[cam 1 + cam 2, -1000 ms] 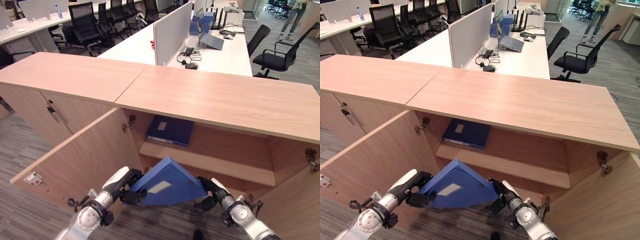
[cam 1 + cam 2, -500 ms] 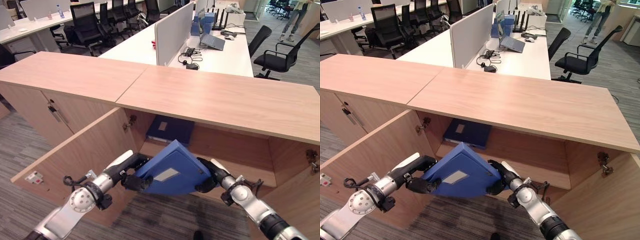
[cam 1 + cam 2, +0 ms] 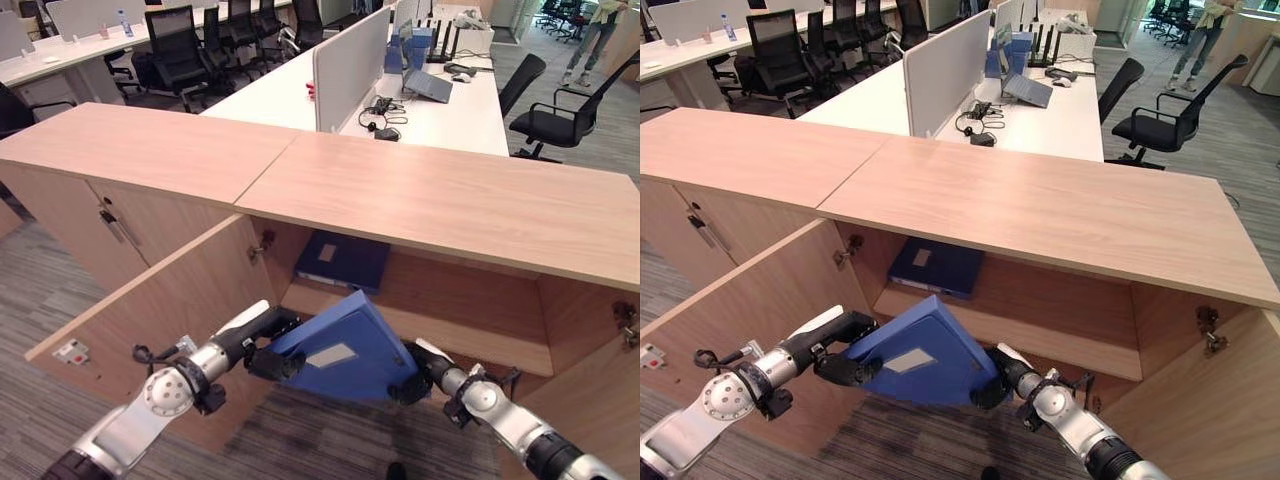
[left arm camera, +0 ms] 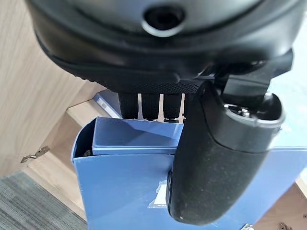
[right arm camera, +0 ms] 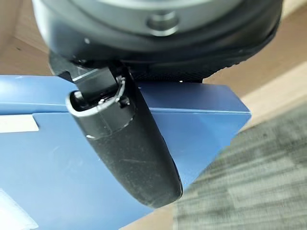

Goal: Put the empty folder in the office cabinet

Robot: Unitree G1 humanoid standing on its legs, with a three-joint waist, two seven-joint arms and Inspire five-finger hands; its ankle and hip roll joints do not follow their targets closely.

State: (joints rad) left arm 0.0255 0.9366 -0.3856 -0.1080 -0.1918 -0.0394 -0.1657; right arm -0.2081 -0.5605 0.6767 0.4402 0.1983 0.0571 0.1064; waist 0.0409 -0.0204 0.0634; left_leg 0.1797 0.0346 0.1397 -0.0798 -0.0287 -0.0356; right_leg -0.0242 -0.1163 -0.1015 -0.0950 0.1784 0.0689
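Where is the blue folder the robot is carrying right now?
The blue folder is held between the left hand and right hand, in front of the open cabinet, just below the shelf.

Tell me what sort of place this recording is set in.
An open-plan office, most likely: long white desks with a grey divider screen, black office chairs, a laptop, and a low wooden cabinet standing open in the foreground.

No writing can be read anywhere. The blue folder (image 3: 345, 352) bears a pale label with no legible print, and the second folder (image 3: 343, 260) on the cabinet shelf (image 3: 470, 335) carries a similar blank-looking label.
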